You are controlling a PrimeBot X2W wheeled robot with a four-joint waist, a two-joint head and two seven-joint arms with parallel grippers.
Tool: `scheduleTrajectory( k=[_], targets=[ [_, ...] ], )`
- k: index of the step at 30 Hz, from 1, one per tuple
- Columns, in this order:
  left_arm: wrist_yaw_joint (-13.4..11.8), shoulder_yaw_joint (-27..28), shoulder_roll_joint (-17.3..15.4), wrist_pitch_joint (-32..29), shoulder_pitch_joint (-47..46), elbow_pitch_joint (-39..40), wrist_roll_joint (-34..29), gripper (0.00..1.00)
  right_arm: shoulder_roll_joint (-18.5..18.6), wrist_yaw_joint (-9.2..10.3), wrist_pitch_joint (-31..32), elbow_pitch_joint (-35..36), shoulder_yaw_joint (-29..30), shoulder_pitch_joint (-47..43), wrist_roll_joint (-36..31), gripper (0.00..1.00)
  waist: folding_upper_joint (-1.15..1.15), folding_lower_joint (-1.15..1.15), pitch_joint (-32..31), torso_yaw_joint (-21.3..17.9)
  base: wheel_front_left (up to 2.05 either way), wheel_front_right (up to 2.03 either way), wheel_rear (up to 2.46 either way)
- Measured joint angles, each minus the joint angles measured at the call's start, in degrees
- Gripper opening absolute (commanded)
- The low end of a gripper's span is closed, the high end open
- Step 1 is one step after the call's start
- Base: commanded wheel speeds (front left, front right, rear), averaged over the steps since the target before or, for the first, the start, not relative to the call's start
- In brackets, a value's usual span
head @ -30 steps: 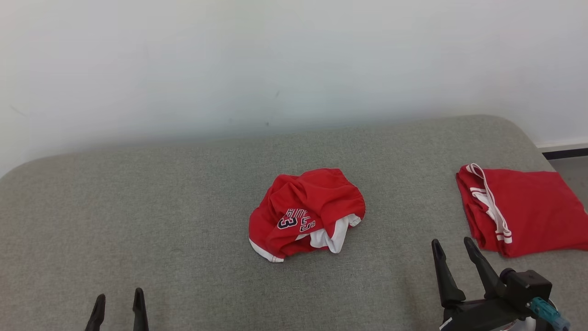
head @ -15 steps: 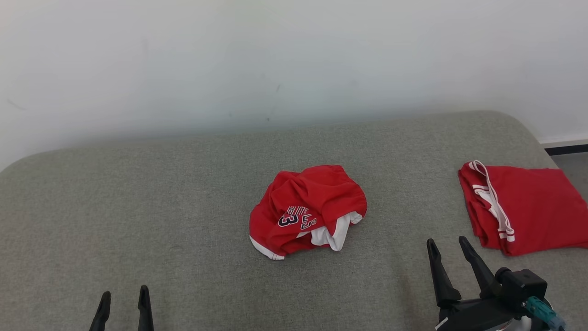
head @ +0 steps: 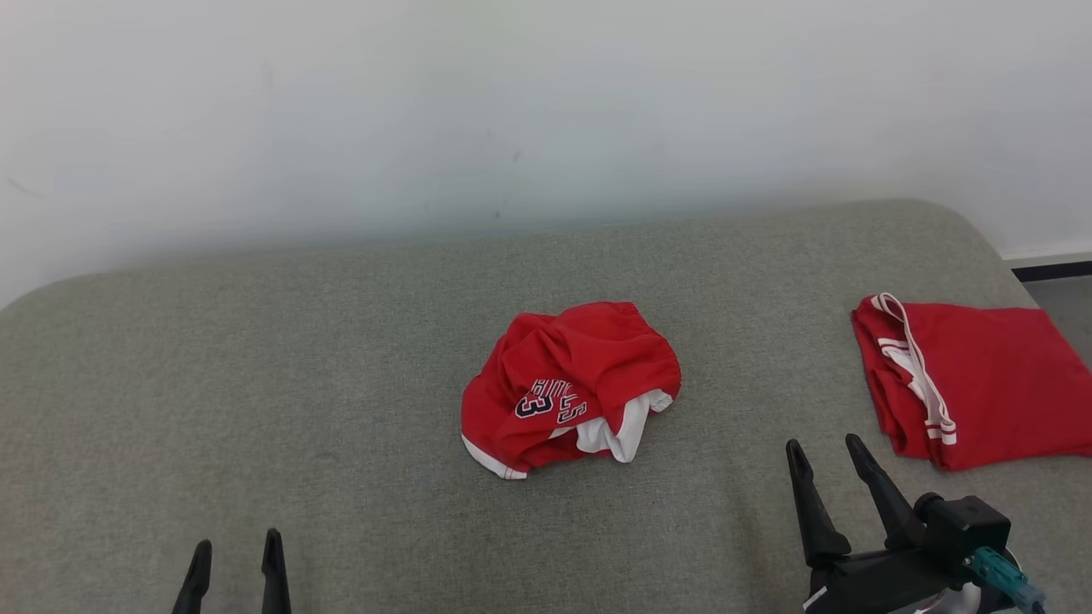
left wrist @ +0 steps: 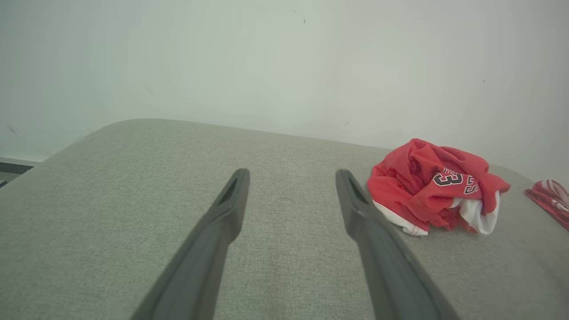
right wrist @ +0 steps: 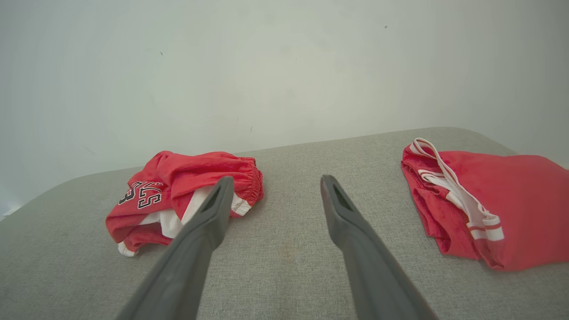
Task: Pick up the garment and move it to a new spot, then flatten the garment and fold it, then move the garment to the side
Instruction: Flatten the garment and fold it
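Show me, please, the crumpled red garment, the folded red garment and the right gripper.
crumpled red garment (head: 589, 358): head view, red upper fold.
folded red garment (head: 998, 375): head view, flat red top.
right gripper (head: 823, 442): head view, midway between its fingertips.

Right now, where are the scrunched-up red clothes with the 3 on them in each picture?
Head view: the crumpled red garment sits in the middle.
Left wrist view: it lies at the right, about halfway down.
Right wrist view: it lies at the left, about halfway down.
Shared landmark: the folded red garment, white-striped, always to its right.
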State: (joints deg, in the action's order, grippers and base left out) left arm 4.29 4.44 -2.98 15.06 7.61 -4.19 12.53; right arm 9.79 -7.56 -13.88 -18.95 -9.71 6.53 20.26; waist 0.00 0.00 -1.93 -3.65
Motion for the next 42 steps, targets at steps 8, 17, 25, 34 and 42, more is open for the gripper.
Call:
scheduleTrajectory(
  k=[8,17,25,34,42],
  targets=[
    [-1.22,-2.07,0.05,-0.23,-4.49,-6.98,2.22,1.0,-0.13,0.0,0.19,0.03,-2.07,1.77,0.11,1.0,0.0,0.0,0.45,-1.81,0.0,0.0,0.0],
    [-1.52,-4.14,0.03,-9.03,-18.23,-20.83,5.2,1.0,-0.19,0.0,0.18,0.04,-6.28,5.73,0.96,1.0,0.0,0.0,2.31,-7.22,0.0,0.0,0.0],
    [-1.68,-3.49,-1.15,-13.05,-28.36,-30.27,7.31,1.0,-1.77,0.0,-0.6,-0.67,-8.87,8.61,1.88,1.0,0.01,0.01,5.87,-12.45,0.0,0.0,0.0],
    [-1.18,-4.34,-1.12,-14.62,-32.87,-38.13,8.28,1.0,-1.53,0.01,-1.03,-1.15,-8.55,9.76,1.97,1.0,0.01,0.01,9.84,-16.59,0.0,0.0,0.0],
    [-2.02,-5.61,-1.9,-15.18,-34.76,-42.97,7.47,0.0,-1.51,0.01,-1.12,-0.66,-7.99,9.7,1.99,1.0,0.0,0.0,10.62,-17.75,0.0,0.0,0.0]
  ],
)
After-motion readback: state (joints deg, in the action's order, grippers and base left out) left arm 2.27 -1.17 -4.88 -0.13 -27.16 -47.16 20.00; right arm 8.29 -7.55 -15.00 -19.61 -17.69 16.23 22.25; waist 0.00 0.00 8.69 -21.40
